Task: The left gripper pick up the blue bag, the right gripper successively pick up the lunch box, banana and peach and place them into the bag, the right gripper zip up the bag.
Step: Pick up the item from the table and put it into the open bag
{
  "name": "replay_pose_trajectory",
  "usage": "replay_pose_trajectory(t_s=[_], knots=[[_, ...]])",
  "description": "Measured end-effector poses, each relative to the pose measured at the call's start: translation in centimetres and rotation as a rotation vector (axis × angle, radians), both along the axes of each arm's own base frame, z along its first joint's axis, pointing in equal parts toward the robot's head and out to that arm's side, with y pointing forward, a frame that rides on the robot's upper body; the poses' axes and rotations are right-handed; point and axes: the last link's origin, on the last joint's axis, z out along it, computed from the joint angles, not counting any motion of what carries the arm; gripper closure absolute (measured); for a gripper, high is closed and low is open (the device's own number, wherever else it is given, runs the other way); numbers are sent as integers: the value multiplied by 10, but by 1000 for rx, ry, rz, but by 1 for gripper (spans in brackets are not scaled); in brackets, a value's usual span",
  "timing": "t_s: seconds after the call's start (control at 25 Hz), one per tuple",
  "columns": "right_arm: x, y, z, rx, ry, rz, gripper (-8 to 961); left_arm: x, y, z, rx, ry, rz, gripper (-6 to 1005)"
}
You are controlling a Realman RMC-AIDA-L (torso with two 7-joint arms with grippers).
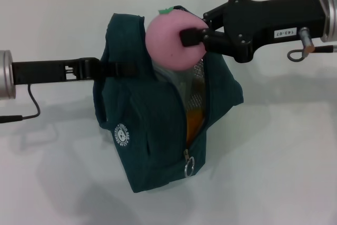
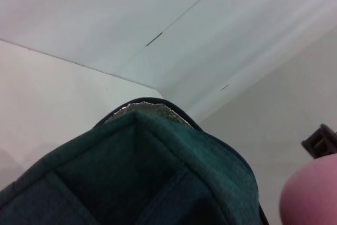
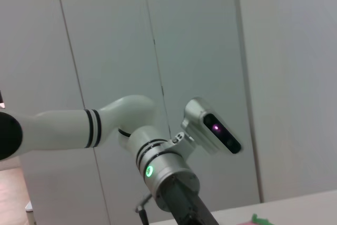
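The blue bag (image 1: 142, 130) stands unzipped on the white table, its opening facing up and to the right. My left gripper (image 1: 113, 69) is shut on the bag's upper left edge. My right gripper (image 1: 182, 36) is shut on the pink peach (image 1: 167, 38) and holds it at the top of the bag's opening. Inside the opening I see the clear lunch box (image 1: 178, 84) and a strip of the yellow-orange banana (image 1: 194, 120). The left wrist view shows the bag's top (image 2: 131, 172) and the peach (image 2: 310, 193) close by.
The zipper pull ring (image 1: 189, 166) hangs at the low front end of the open zip. The white table (image 1: 274, 172) runs back to a wall. The right wrist view shows my left arm (image 3: 131, 135) before grey wall panels.
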Motion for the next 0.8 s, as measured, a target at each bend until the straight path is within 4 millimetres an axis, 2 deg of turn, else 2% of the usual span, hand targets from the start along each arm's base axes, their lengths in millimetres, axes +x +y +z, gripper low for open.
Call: replay_pose_trajectory(t_s=[0.2,0.64,0.8], knots=[[4,5,-5,-1,-4,-31,901,0,0,0,-1,-4,2,959],[2,7,-13,-39,-45,-38,728,-1,2,5,21,-10,8,959],[3,7,-12,-46,-51,-51,545,-1,2,5,22,-11,8,959]])
